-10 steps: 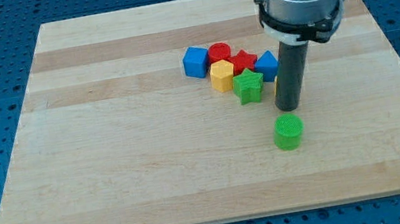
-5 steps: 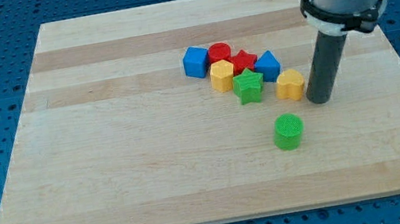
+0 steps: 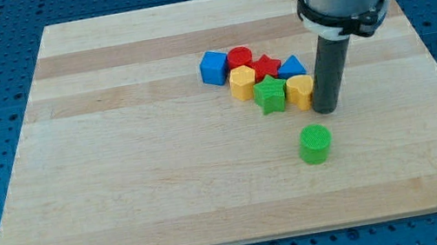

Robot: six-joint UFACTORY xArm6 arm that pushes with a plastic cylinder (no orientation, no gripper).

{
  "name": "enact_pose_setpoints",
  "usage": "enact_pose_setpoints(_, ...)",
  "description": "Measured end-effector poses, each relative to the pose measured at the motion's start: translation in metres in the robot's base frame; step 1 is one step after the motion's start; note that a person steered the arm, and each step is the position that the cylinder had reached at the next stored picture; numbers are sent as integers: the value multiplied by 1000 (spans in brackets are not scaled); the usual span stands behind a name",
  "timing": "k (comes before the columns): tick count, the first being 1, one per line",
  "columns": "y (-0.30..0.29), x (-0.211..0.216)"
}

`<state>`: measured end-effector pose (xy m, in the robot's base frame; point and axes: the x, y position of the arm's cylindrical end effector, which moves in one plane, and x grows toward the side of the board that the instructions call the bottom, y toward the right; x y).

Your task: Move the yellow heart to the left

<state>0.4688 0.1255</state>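
Note:
The yellow heart [image 3: 300, 91] lies on the wooden board [image 3: 164, 166], right of centre, touching the green star [image 3: 270, 94] on its left. My tip [image 3: 327, 110] stands against the heart's right side. The rod rises from there to the arm's grey end at the view's top right. The heart is at the right end of a tight cluster of blocks.
The cluster also holds a blue cube [image 3: 213, 68], a red cylinder [image 3: 239, 58], a red star [image 3: 267, 66], a blue triangle [image 3: 291, 67] and a yellow hexagon [image 3: 242, 83]. A green cylinder [image 3: 315, 143] stands alone below my tip.
My tip swung right around the yellow heart, then came back left against it. The heart slid left and now touches the green star.

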Motion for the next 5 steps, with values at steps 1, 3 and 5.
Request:
enact_pose_setpoints(1, -1, 0)
enact_pose_setpoints(3, -8, -6)
enact_pose_setpoints(5, -1, -5)
